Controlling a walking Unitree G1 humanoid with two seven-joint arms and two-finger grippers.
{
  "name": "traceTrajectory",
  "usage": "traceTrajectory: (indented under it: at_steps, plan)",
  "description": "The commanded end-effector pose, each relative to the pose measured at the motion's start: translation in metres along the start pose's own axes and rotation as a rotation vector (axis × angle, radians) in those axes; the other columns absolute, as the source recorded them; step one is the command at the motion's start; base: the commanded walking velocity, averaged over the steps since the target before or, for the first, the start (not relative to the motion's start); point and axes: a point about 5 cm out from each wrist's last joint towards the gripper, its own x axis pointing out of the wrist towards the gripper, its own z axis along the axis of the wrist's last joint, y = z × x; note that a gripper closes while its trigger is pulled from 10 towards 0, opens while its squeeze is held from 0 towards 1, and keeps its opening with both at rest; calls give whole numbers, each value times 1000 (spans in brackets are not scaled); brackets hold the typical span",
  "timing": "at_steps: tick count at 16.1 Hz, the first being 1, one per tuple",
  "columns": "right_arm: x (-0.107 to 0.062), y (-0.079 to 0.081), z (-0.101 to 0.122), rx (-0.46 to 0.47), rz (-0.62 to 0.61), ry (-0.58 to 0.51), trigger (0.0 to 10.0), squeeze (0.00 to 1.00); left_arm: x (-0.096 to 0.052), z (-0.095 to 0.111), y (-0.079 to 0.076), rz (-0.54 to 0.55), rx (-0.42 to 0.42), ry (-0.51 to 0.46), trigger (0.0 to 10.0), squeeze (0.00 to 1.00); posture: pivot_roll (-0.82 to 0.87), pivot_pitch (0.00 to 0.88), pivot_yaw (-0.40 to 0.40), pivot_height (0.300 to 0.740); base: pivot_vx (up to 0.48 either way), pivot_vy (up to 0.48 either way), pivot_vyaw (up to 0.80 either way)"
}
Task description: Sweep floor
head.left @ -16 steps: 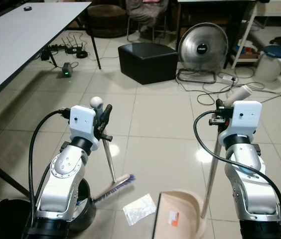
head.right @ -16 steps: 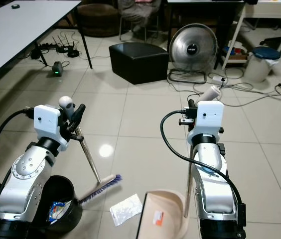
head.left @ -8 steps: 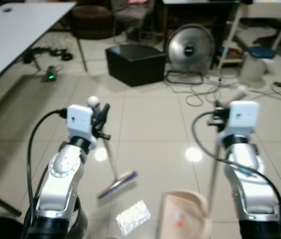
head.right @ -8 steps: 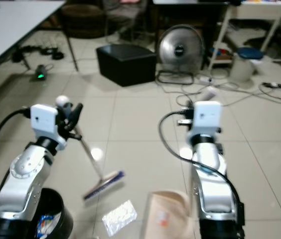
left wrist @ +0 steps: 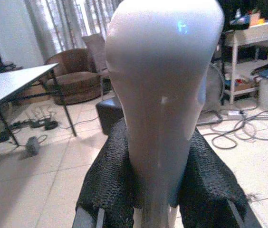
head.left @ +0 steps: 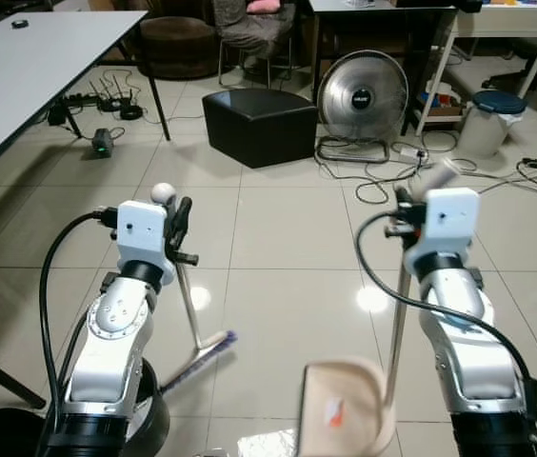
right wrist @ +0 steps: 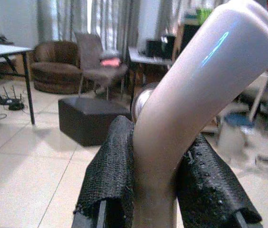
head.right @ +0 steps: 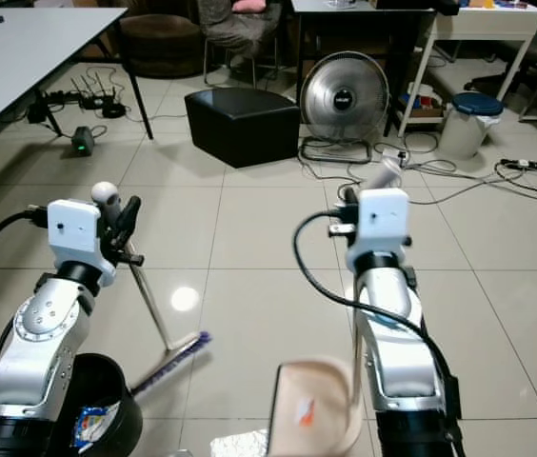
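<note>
With the left gripper (head.left: pixel 181 231) clamped on the broom (head.left: pixel 189 309) at centre-left and the right gripper (head.left: pixel 404 211) clamped on the dustpan (head.left: pixel 345 407) handle at centre-right, we should drag the bristles toward the crumpled wrapper (head.right: pixel 240 444) at the bottom edge, pan lip flat.

Black ottoman (head.left: pixel 258 125) beside round fan (head.left: pixel 362 96), white table (head.left: pixel 30 67) left.

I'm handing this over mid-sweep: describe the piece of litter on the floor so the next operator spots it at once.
Start at the beige dustpan that the right gripper holds by its long handle, low in the head view. Just to the pan's left, at the frame's bottom edge, lies a crumpled silvery wrapper. It sits nearer than the purple-bristled broom head, shiny and flat against the pale tiles.
</note>
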Motion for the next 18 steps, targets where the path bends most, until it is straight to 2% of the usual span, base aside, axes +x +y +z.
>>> traceTrajectory:
  at_steps: [1,4,7,12,14,18]
  plan:
    - [6,0,10,-33,17,-67,10000,0,6,7,2,19,20,-24,10000,0,37,10,41,740,0,0,0]
    - [11,7,0,-80,110,-61,10000,0,10,1,-5,7,21,14,10000,0,43,59,57,740,0,0,0]
    - [14,18,-11,-140,197,-43,10000,0,7,-3,-21,-85,20,30,10000,0,29,104,64,740,0,0,0]
    - [8,19,-2,-79,151,-90,10000,0,-1,-10,-28,-134,-33,68,10000,0,16,111,37,740,0,0,0]
    - [2,15,-1,-63,130,-93,10000,0,-5,-4,-31,-151,-68,49,10000,0,17,105,31,740,0,0,0]
    - [3,11,-2,-34,90,-78,10000,0,-3,0,-29,-157,-70,41,10000,0,28,101,31,740,0,0,0]
